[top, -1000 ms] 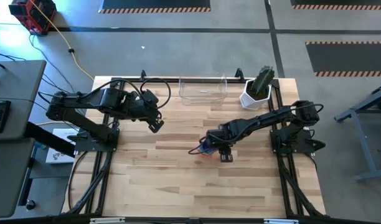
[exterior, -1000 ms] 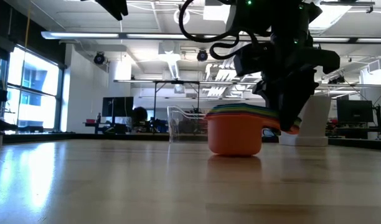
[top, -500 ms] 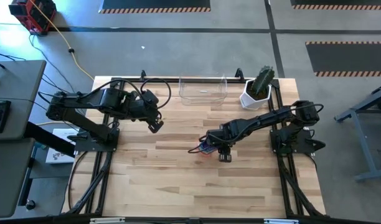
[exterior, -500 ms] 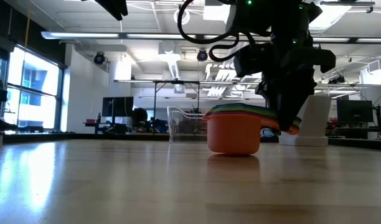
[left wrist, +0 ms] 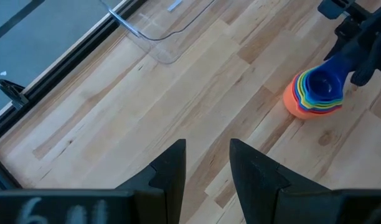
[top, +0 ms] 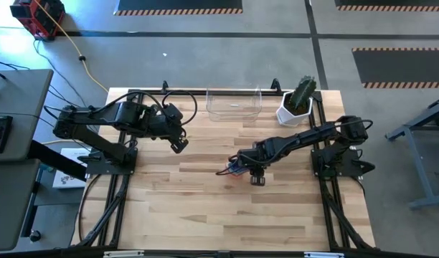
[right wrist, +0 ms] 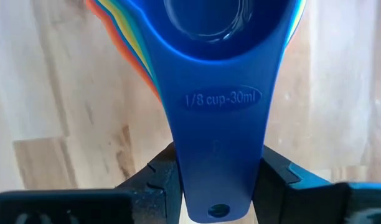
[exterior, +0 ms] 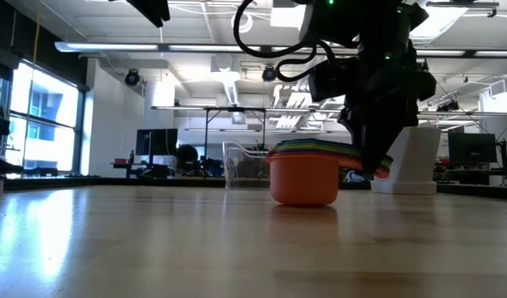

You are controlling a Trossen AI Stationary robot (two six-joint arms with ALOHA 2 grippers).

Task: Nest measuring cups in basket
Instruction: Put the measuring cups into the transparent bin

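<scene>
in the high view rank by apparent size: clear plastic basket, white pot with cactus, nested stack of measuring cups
1. The clear plastic rectangular basket looks largest.
2. The white pot with the green cactus comes next.
3. The nested stack of coloured plastic measuring cups looks smallest, though the right gripper covers part of it.

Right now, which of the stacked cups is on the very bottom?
The orange cup. It is the biggest and outermost, sitting on the table, with the other colours nested inside and the blue cup innermost on top.

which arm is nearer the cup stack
Right. Its tool grips the cup stack by the handles; the left tool hangs open, well off to the side.
</scene>
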